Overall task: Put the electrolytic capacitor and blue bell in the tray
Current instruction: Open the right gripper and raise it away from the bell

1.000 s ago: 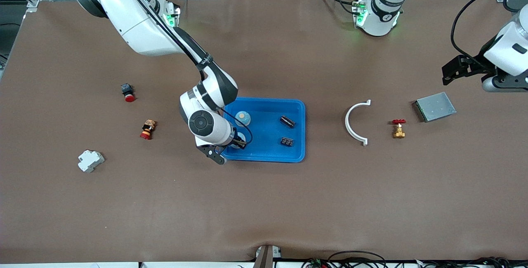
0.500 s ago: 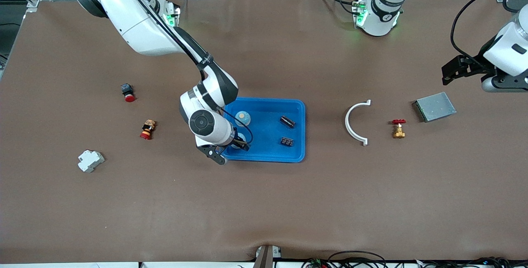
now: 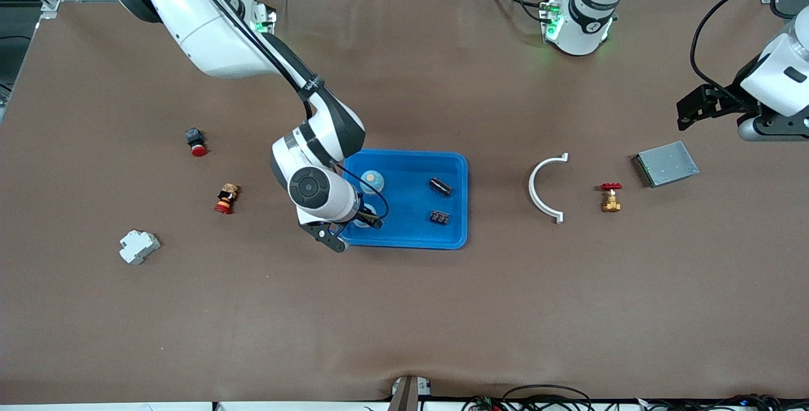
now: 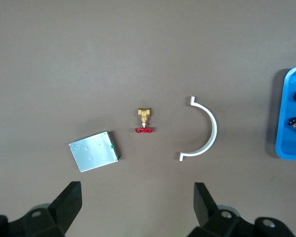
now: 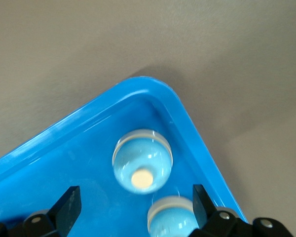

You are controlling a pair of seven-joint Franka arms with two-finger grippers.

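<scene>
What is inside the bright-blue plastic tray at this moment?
The shallow bright-blue rectangular plastic tray holds two light-blue dome bells, one small black cylindrical capacitor and one small black rectangular block. The right tool, open, hangs over one bell and partly covers it.

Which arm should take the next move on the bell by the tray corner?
Right. The right gripper hangs open over the tray, just above that blue bell; the left gripper waits open at its own end of the table.
</scene>
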